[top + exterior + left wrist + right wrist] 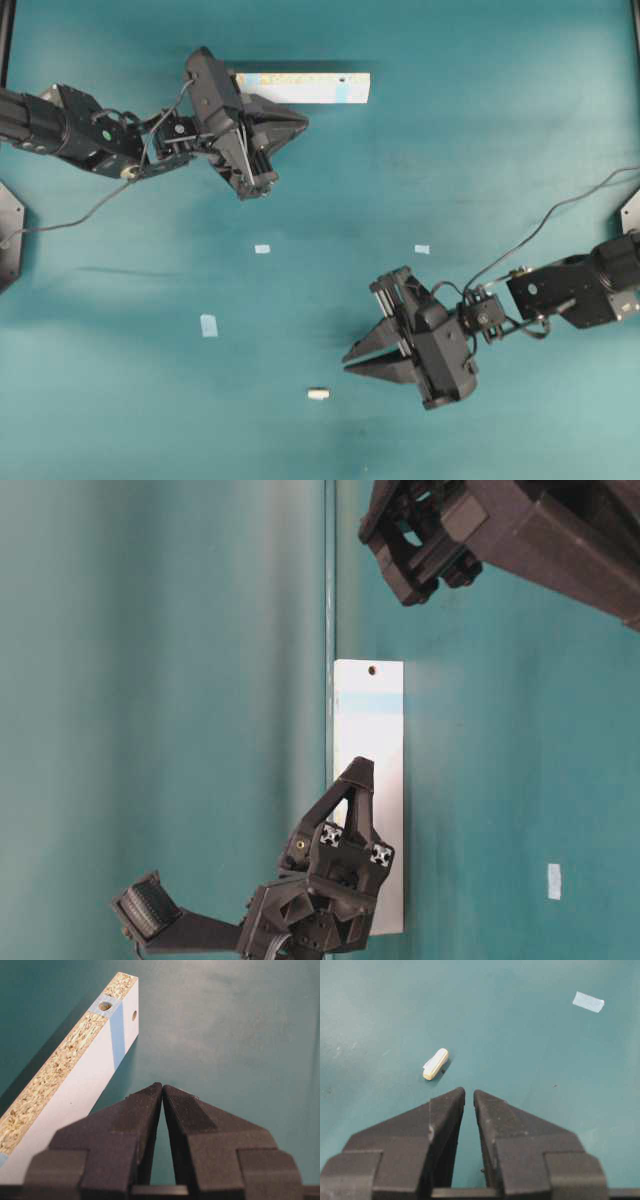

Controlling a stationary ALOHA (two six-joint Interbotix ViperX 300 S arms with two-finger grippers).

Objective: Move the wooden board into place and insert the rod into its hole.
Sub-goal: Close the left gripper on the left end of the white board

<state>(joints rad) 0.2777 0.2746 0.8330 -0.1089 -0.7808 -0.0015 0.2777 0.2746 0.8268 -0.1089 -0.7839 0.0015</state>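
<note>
Nothing is done yet. The board (303, 87) lies at the table's (500, 120) far edge, beside the left gripper (297, 123), fingers pressed together, empty. The rod (318, 394) lies well apart from the board, near the right gripper (350, 362), fingers nearly touching, empty; the hole (105, 1006) is unfilled.

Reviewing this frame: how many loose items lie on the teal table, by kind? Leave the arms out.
Wooden board: 1
Rod: 1
Pale-blue tape pieces lying loose on the table: 3
Total: 5
</note>
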